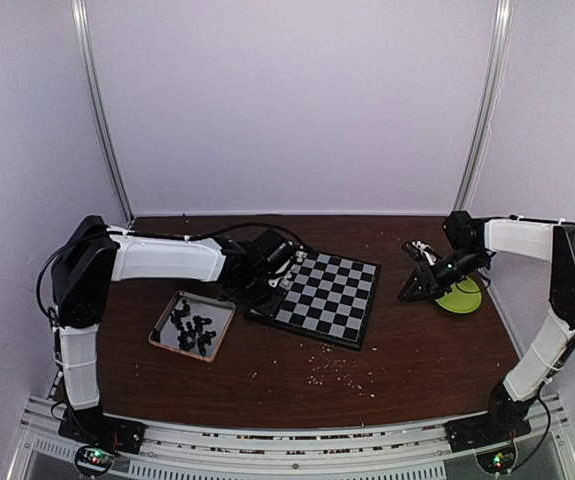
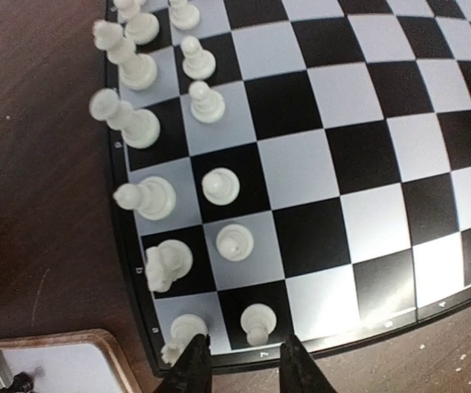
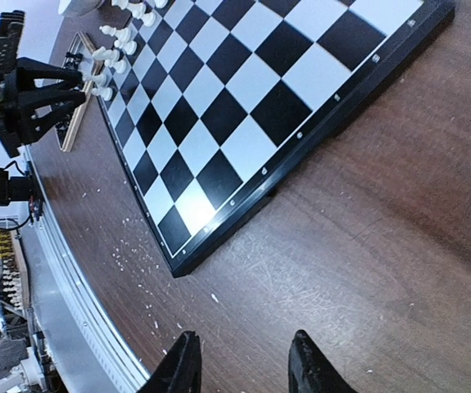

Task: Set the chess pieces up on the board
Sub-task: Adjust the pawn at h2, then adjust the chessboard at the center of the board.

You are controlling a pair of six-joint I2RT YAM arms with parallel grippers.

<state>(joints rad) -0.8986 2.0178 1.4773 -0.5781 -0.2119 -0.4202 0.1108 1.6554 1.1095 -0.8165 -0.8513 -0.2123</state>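
Note:
The board (image 1: 332,300) lies mid-table, and white chess pieces (image 1: 292,262) stand in two rows along its left edge. In the left wrist view those white pieces (image 2: 149,196) fill the edge squares of the board (image 2: 366,147). A white pawn (image 2: 258,322) stands on the corner-side black square, just ahead of my left gripper (image 2: 243,350). Its jaws stand apart either side of the pawn without touching it. My right gripper (image 3: 244,344) is open and empty over bare table, right of the board (image 3: 243,90). Black chess pieces (image 1: 193,330) lie in a tray.
The wood-rimmed tray (image 1: 164,345) sits left of the board, and its corner (image 2: 55,360) shows beside my left fingers. A lime-green disc (image 1: 459,298) lies under the right arm. Pale crumbs (image 1: 332,365) are scattered over the brown table in front of the board.

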